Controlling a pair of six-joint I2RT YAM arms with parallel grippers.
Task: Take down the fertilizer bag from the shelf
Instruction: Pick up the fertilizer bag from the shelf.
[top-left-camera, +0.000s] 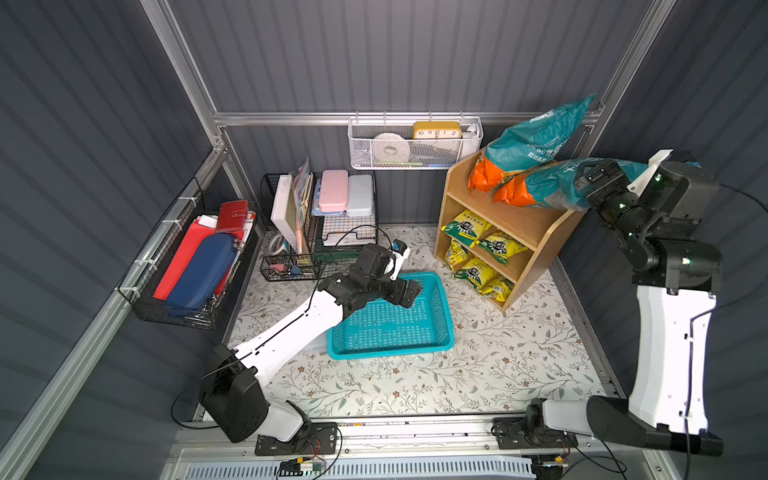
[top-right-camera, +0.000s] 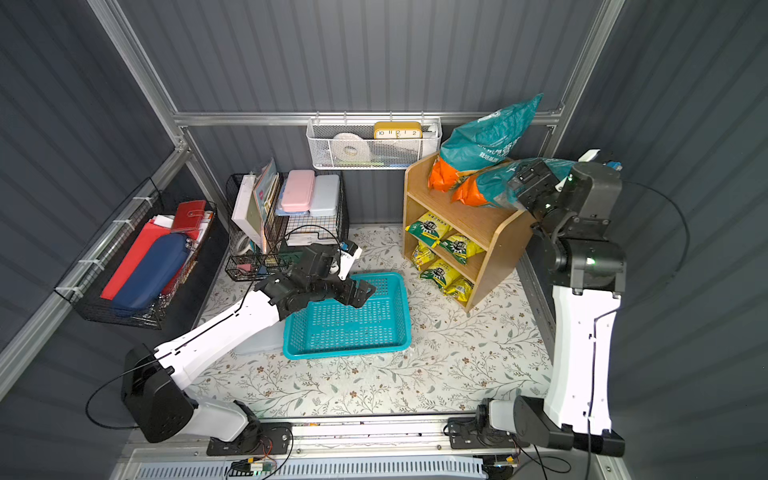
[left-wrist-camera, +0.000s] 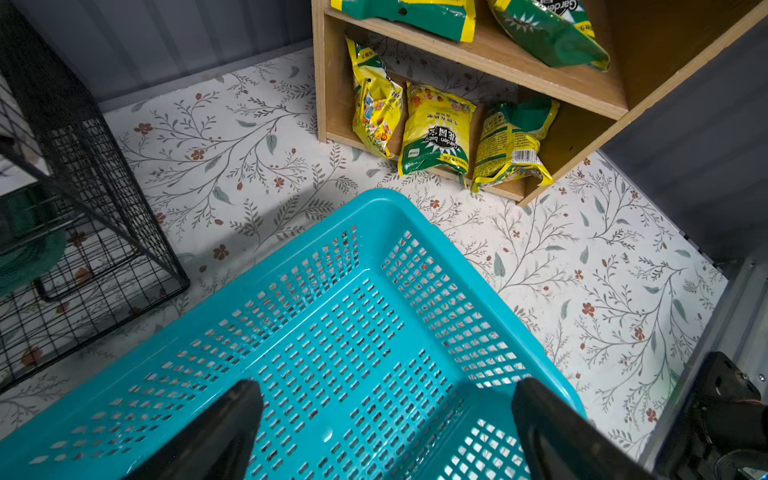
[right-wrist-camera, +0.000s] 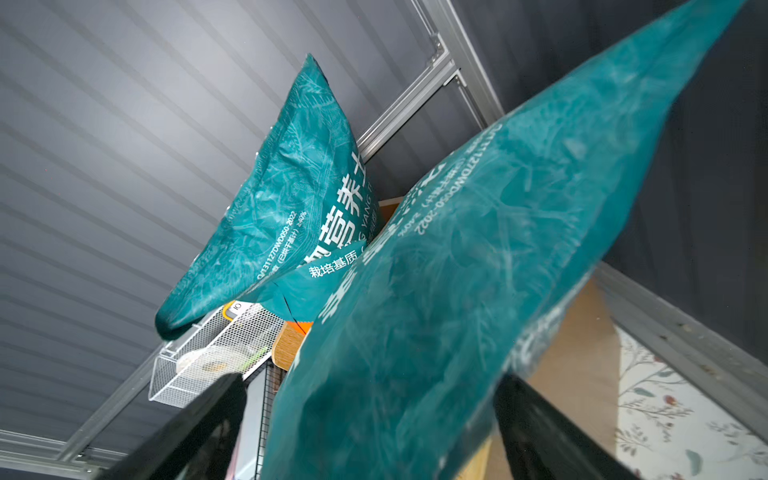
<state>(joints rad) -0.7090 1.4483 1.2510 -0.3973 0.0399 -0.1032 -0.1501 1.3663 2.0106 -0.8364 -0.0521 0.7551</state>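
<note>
The fertilizer bag (top-left-camera: 552, 183), its long axis running from the front edge of the shelf's (top-left-camera: 540, 249) top tier to the right gripper (right-wrist-camera: 370, 380), is straddled by that gripper's released jaws.

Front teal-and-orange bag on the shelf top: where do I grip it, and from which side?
Grip the front fertilizer bag by its thin teal end, which overhangs the shelf toward the right gripper. Come from that side, where the open jaws straddle it.
</note>
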